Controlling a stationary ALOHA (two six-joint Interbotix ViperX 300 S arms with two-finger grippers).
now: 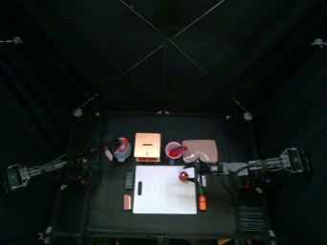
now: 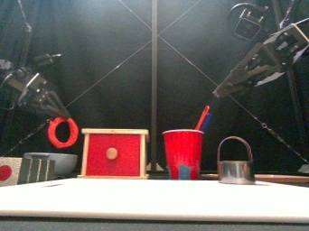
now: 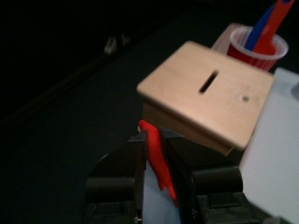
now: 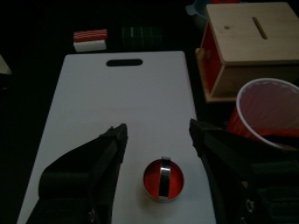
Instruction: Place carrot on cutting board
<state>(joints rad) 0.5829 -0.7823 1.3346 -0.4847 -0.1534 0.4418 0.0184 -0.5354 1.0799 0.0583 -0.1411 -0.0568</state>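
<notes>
Since the carrot point(image 1: 202, 199) lies at the near right edge of the cutting board point(image 1: 163, 191), the nearer arm is the right one. Carrot's long axis runs front-to-back, parallel w/ that board edge. Can't tell if it sits on the edge or just beside it on the counter point(image 1: 102, 206).

Right gripper point(image 4: 156, 129) hovers over the board a bit farther back. Fingers spread wide, holding nothing, w/ a small red round item point(image 4: 163, 178) on the board below the gap. Carrot lies frontward of those fingers. It's out of the right wrist view and not seen from the front either.

Shorter reddish stick point(image 1: 126, 188) lies off the board's left side.

Left gripper point(image 3: 166, 166) is farther back-left, well apart from the carrot. Fingers look spread, thin red strip in the gap; it's part of a red ring they hold. Tan block point(image 1: 149, 146) and red cup point(image 1: 174, 148) stand beyond.
</notes>
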